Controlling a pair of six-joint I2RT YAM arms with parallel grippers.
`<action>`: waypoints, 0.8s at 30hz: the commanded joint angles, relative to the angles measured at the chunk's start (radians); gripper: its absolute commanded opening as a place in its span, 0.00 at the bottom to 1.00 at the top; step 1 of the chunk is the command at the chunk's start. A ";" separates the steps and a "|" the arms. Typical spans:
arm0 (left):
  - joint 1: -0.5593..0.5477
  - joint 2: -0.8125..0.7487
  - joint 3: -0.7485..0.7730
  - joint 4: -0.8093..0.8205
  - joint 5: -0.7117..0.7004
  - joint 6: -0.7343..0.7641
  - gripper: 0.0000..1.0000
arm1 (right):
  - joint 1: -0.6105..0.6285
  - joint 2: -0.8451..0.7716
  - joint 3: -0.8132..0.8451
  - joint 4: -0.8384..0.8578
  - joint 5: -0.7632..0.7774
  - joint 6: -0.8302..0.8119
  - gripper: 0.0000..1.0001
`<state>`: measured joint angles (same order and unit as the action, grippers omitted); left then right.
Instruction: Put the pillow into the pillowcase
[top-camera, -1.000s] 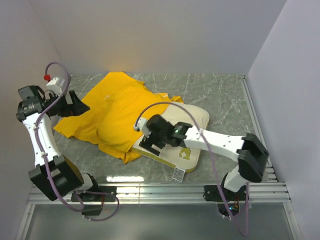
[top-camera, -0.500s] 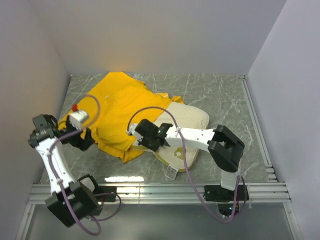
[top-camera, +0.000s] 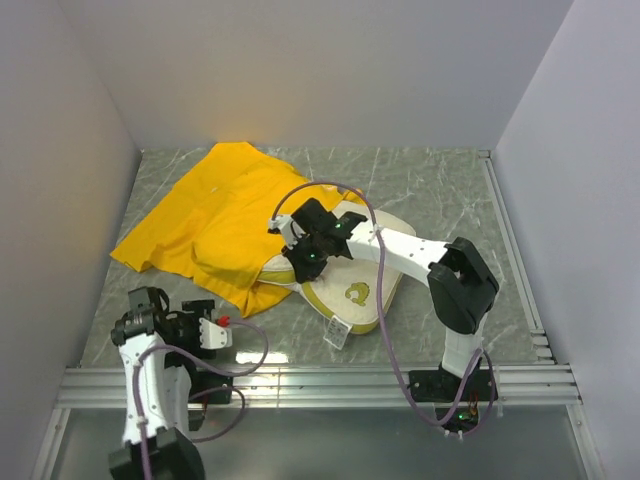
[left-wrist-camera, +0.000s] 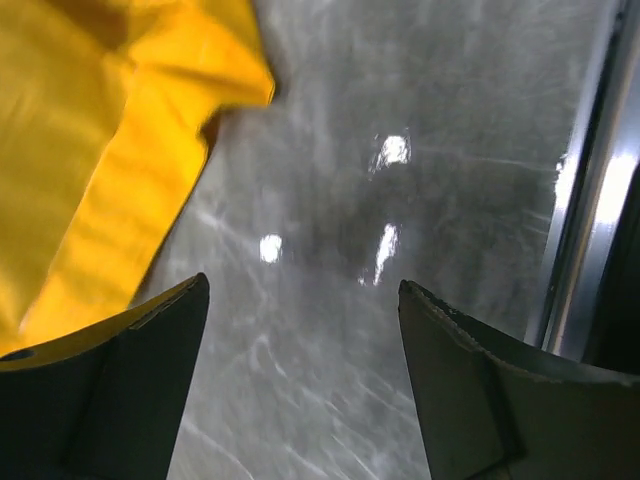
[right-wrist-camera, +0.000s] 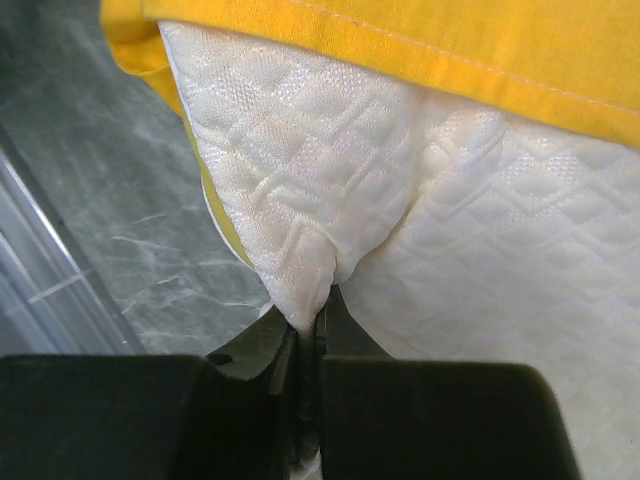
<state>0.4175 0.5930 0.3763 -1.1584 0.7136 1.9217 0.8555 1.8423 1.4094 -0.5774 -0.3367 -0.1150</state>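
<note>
At the covered end of the pillow (right-wrist-camera: 330, 170): right fingers (right-wrist-camera: 305, 365), newly pressed shut, pinching a quilted fold under the pillowcase (top-camera: 220, 210) hem. Left fingers (left-wrist-camera: 110, 380): spread, empty, withdrawn to the worktop (top-camera: 440, 200) near edge. Insertion barely begun.

So the table (top-camera: 450, 200) is a grey marble-look slab with thin white veins, pretty glossy, with light glare on it. Two things sit right on it. The yellow pillowcase (top-camera: 220, 215) is spread out and rumpled. The cream quilted pillow (top-camera: 372, 290) is just right of the pillowcase, with its left end tucked under the pillowcase's hem. A little white tag (top-camera: 337, 335) lies flat at the pillow's near corner. A metal rail (top-camera: 350, 380) runs along the table's edge, on the near side of the pillowcase.
</note>
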 joint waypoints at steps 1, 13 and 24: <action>-0.136 0.144 0.100 0.188 0.000 -0.012 0.81 | -0.022 -0.028 0.057 -0.006 -0.142 0.046 0.00; -0.359 0.446 0.392 0.250 0.055 -0.523 0.88 | -0.141 0.032 0.102 -0.019 -0.220 0.097 0.00; -0.839 0.583 0.320 0.549 -0.252 -0.773 0.84 | -0.170 0.064 0.138 -0.042 -0.301 0.106 0.00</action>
<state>-0.3813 1.1450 0.7055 -0.7177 0.5541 1.2228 0.6910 1.9118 1.4891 -0.6216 -0.5701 -0.0341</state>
